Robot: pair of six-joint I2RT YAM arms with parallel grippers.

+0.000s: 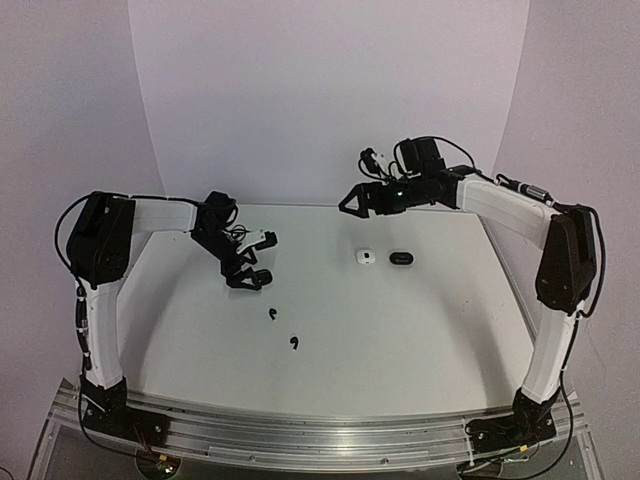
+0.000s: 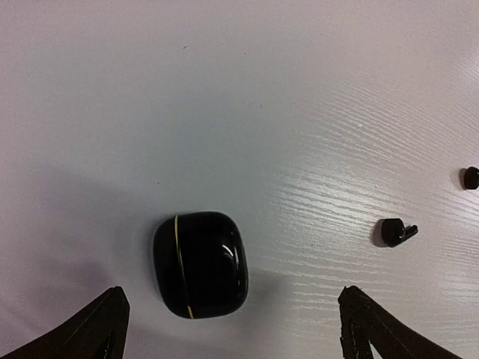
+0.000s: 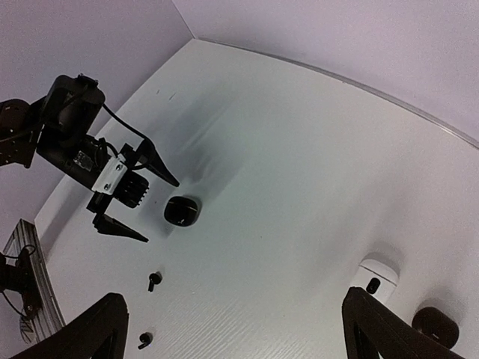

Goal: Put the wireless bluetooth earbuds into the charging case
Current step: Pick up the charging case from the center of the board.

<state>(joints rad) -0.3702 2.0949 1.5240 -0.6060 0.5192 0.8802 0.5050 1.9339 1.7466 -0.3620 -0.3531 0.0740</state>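
The left pincer (image 3: 161,212) stands wide open with nothing in it. Its dark, pointed fingers (image 2: 97,329) flank a glossy black case (image 2: 200,264) without touching it. That case is a closed, rounded pebble with a thin gold seam line, and it lies flat on the white table (image 2: 314,112), whose surface shows a fine wood-like grain.

Just beside the case, a small shiny black earbud (image 2: 394,232) with a short stem lies loose on the table. A second earbud (image 2: 469,177) lies a little farther off.

The right pincer (image 3: 236,298) is also spread fully and empty, raised above the far side of the table. Below it sit a smooth white case (image 3: 378,273) with a dark spot in it and, just beside that, a dark rounded case (image 3: 435,323), both well apart from the loose buds.
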